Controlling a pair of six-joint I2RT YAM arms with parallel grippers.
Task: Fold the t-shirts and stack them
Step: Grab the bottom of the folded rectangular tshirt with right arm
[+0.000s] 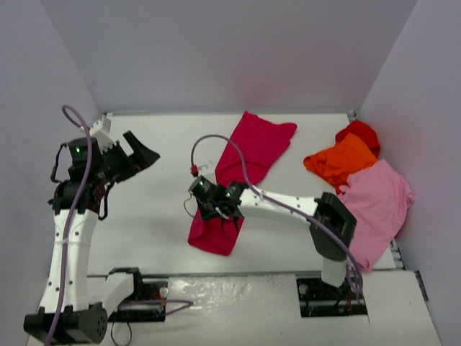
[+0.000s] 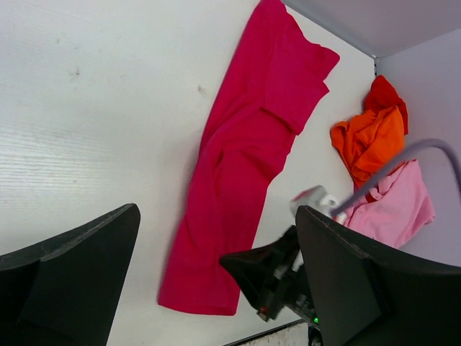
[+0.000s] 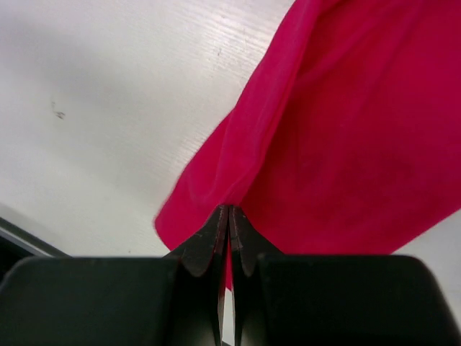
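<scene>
Now right gripper (image 3: 229, 216) pinches crimson shirt (image 1: 256, 144).
Left gripper (image 1: 142, 154) hangs spread wide over the table (image 1: 144, 216), well apart.

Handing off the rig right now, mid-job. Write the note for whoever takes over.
Left gripper: open, empty, raised over the left side of the table.
Right gripper: shut on the near end of the crimson t-shirt, a long narrow strip mid-table.
Orange t-shirt, red t-shirt, light pink t-shirt: crumpled together at the right.
Done: nothing stacked.
To do: finish folding the crimson one, then fold and stack the rest.
</scene>
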